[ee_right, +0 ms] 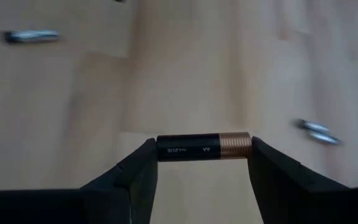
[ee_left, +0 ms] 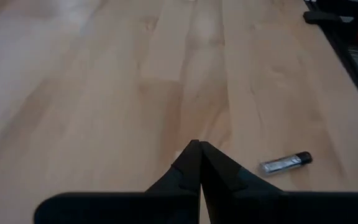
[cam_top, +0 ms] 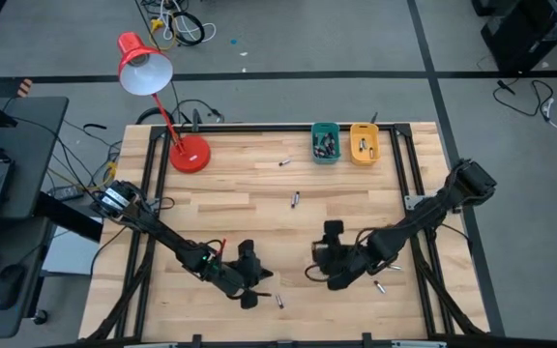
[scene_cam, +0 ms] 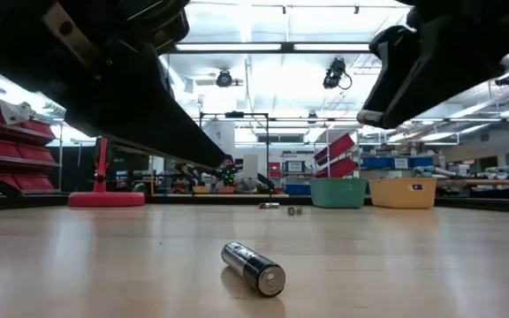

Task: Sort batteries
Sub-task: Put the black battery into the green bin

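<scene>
Clamped end to end in the right claw [ee_right: 204,163]: one copper-topped AA battery [ee_right: 204,146]. Left claw [ee_left: 199,163] clenched empty, a loose cell [ee_left: 284,163] just beside. Farther off, strays on the worktop [cam_top: 259,208]; teal bin [cam_top: 325,143] and yellow bin [cam_top: 364,143] partly filled. Sorting about midway, seemingly.

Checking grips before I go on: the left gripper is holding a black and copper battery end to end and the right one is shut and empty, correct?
Not quite: the arms are swapped. The right wrist view shows the right gripper holding the black and copper battery end to end. The left wrist view shows the left gripper shut and empty, above the table.
</scene>
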### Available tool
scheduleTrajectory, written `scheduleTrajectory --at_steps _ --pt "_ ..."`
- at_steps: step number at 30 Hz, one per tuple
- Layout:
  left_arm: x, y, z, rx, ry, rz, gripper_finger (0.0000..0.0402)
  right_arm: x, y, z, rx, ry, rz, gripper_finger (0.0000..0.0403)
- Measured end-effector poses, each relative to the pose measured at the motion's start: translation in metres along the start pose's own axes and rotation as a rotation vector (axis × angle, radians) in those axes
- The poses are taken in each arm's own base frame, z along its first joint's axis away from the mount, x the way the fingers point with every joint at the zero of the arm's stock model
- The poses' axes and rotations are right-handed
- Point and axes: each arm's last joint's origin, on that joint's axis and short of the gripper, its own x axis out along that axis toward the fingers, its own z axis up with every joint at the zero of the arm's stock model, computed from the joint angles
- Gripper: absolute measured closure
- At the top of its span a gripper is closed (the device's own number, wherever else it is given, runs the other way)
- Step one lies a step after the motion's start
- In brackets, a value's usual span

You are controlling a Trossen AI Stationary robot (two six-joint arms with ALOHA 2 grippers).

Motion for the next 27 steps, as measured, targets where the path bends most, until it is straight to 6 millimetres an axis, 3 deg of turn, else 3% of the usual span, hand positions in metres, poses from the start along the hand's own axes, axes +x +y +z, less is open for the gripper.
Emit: scheduleTrajectory --at_steps 7,14,17,21,27 --pt "0.003 0.007 0.004 0.068 -0.029 0.068 0.0386 -0.009 -0.049 -0.008 0.150 -0.006 -0.270 0.0193" --pt "0.018 0.031 0.022 0.174 -0.046 0.000 0.0391 -0.009 -0.135 -0.020 0.338 0.009 -0.444 0.0183" --pt "0.027 0.052 0.031 0.209 -0.051 0.023 0.0392 -0.001 -0.179 -0.023 0.436 -0.013 -0.520 0.0179" --pt "0.035 0.086 0.036 0.181 -0.071 0.020 0.0391 0.014 -0.230 -0.029 0.525 -0.055 -0.484 0.0178" --pt "0.026 0.125 0.012 0.102 -0.132 0.004 0.0391 0.029 -0.276 -0.046 0.595 -0.052 -0.524 0.0175"
